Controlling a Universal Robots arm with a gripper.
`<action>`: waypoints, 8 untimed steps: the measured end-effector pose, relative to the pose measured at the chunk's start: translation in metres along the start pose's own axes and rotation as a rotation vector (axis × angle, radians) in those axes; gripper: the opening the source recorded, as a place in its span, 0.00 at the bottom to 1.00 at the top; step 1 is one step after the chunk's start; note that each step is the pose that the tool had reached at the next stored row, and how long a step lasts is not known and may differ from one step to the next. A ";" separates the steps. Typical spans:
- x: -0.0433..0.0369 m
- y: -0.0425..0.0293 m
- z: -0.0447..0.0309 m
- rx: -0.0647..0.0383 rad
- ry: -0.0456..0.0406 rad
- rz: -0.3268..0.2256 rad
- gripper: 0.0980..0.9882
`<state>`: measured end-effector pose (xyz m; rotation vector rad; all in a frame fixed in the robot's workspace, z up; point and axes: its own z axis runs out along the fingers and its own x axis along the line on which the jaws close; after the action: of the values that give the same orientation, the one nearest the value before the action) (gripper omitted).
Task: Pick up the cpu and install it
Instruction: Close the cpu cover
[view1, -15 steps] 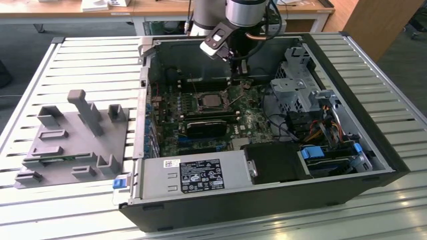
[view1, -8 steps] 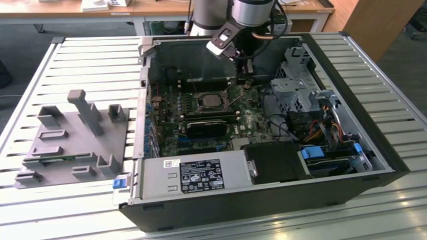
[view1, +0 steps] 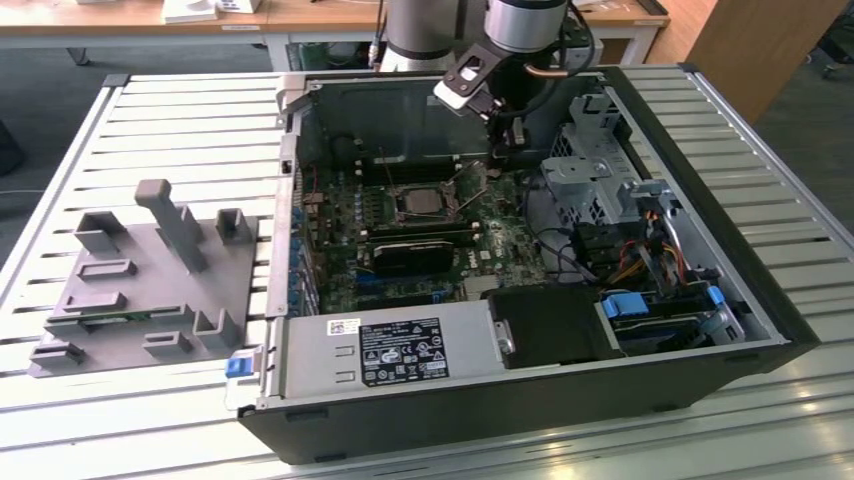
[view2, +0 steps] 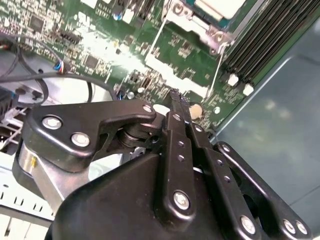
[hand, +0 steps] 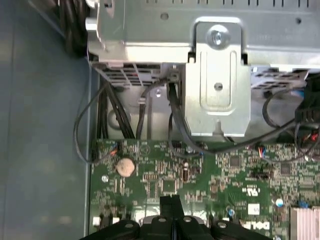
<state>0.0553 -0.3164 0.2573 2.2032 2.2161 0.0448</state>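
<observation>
grpr (view2: 178, 96) — pressed together, just over mobo (view1: 514, 220) | cpu (view1: 424, 200) seated on mobo

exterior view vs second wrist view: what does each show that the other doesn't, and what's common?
Exterior view's own: the grey fixture tray on the slatted table, at the exterior view's left of the open PC case, plus the power supply and drive cage inside it. Second wrist view's own: finger detail, with the gripper closed, fingers pressed together with nothing between them, tips over the motherboard near the socket. Shared: the gripper, the green motherboard, and the cpu sitting in its socket.
</observation>
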 end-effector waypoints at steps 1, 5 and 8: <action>0.0001 0.0012 0.0003 0.000 0.0000 0.000 0.01; 0.0004 0.0042 0.0021 0.000 0.0000 0.000 0.01; 0.0003 0.0054 0.0047 0.000 0.0000 0.000 0.01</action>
<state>0.0608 -0.3160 0.2528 2.2033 2.2161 0.0448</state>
